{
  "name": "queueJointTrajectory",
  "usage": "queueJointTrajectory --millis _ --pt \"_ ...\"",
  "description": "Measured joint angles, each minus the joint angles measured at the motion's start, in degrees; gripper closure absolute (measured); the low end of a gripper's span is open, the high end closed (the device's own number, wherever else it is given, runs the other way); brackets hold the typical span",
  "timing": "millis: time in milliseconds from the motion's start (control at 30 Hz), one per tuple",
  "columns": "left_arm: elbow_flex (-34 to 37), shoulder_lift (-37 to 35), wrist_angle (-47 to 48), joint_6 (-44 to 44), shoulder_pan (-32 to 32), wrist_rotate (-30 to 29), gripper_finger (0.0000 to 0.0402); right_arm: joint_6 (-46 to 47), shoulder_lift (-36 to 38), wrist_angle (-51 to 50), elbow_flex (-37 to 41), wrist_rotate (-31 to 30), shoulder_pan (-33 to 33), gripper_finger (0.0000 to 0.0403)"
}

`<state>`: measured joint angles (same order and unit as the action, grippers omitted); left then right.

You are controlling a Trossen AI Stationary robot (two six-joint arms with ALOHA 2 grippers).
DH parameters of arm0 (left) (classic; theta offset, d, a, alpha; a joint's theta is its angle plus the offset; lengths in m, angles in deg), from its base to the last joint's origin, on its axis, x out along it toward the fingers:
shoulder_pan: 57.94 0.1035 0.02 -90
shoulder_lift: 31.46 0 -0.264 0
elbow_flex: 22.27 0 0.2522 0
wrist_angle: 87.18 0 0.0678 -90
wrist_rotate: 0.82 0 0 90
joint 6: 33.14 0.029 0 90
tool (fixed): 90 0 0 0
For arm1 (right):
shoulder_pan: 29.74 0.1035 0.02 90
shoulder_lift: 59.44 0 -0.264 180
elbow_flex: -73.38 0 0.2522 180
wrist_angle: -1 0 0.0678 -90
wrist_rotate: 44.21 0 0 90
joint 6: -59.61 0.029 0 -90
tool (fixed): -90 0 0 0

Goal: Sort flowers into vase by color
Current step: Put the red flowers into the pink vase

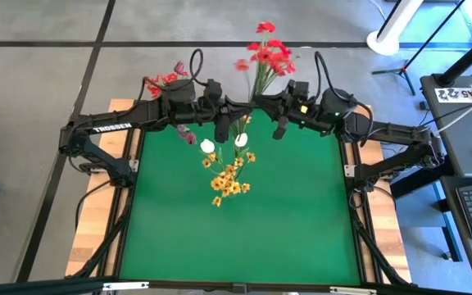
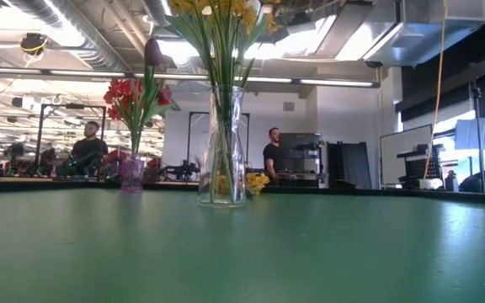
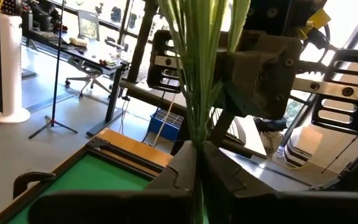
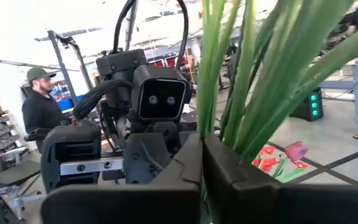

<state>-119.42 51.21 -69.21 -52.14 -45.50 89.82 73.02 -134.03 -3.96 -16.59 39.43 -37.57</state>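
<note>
Both grippers at far table edge, left gripper (image 1: 222,129) and right gripper (image 1: 280,128) clamped on green stems. Stems vertical; clear vase (image 2: 221,147) below them.

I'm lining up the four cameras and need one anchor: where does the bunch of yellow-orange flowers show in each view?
High view: yellow-orange flowers at the table's middle, toward the far edge.
Low view: only their lower blooms show at the top edge, above the clear glass vase.
Left wrist view: blooms not in view, only green stems.
Right wrist view: blooms not in view, only stems.
Those stems are the held red flowers'.
</note>
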Motion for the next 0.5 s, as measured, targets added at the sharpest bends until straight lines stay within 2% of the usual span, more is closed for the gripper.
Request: queueJointTrajectory --millis 100,200,333,500 --pt "0.0 0.0 -0.02 0.19 -0.02 0.0 0.0398 0.0 0.0 0.02 0.0 1.58 -0.02 0.0385" --pt "0.06 -0.21 -0.12 0.67 -0.02 -0.78 0.0399 -0.2 0.05 0.11 0.0 3.26 -0.04 0.0354" --pt "0.17 -2.55 -0.21 2.1 0.04 -3.97 0.04 -0.22 0.47 1.22 0.0 6.23 0.0 0.0288" --pt "0.11 -7.04 0.54 4.44 0.07 -6.97 0.0401 -0.37 0.48 1.84 0.0 13.87 0.0 0.0191"
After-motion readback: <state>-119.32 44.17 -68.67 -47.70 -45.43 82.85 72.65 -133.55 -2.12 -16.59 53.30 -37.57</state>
